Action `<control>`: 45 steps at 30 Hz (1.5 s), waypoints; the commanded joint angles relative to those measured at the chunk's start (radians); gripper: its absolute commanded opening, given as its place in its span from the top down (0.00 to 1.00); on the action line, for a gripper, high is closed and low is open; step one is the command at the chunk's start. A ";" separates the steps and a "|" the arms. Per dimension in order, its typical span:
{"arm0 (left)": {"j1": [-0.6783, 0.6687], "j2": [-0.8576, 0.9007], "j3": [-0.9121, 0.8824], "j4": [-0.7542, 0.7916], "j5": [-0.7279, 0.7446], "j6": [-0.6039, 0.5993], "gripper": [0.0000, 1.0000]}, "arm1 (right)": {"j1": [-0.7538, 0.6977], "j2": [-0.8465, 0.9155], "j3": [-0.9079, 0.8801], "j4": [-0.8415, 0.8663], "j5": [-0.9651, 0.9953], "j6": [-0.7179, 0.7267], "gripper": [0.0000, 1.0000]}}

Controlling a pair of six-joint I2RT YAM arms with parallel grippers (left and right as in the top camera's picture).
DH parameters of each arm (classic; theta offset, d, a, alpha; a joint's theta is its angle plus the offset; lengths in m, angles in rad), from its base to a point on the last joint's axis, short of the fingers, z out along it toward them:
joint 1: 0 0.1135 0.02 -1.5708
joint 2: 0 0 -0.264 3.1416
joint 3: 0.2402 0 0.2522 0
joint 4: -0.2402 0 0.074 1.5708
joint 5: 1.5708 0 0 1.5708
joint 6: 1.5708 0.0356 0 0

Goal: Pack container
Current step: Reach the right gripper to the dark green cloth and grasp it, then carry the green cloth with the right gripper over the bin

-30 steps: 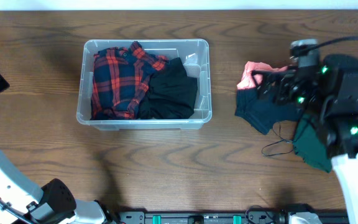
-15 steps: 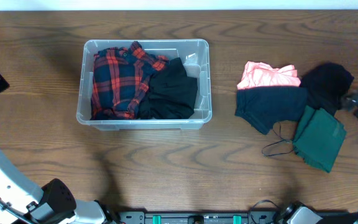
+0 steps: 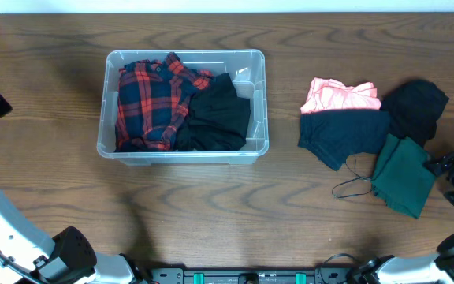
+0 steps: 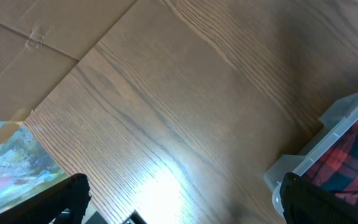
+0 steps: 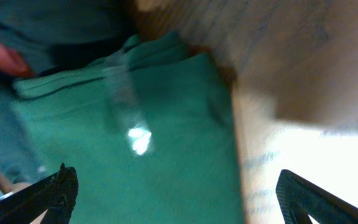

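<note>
Container (image 3: 261, 118): on table (image 3: 211, 213), holding plaid shirt (image 3: 150, 99). Right gripper (image 5: 176, 183): spread, empty, over folded green garment (image 3: 404, 183) well right of container. Left gripper (image 4: 182, 190): spread, empty. Risk: a shallow pinch would likely unfold the garment, leaving it draped over the container rim.

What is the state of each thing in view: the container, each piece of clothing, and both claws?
container: open, no lid, partly filled.
plaid shirt: crumpled, in the container.
black cloth: bunched, in the container.
pink garment: on the table, unpacked.
navy garment: on the table, touching the pink one.
black bundle: on the table, unpacked.
green garment: folded, on the table.
left claw: open, empty.
right claw: open, empty, above the green garment.
</note>
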 commanded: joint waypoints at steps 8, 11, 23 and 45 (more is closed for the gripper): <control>0.005 0.001 0.010 -0.002 -0.008 -0.013 0.02 | -0.004 0.215 -0.001 0.040 -0.032 -0.061 0.05; 0.005 0.001 0.010 -0.003 -0.008 -0.013 0.02 | 0.002 0.249 -0.014 0.044 -0.082 -0.083 0.18; 0.005 0.001 0.010 -0.002 -0.008 -0.013 0.02 | 0.006 0.262 -0.071 0.083 -0.094 -0.084 0.72; 0.005 0.001 0.010 -0.002 -0.008 -0.013 0.02 | 0.441 -0.481 -0.048 0.483 -0.613 0.519 0.99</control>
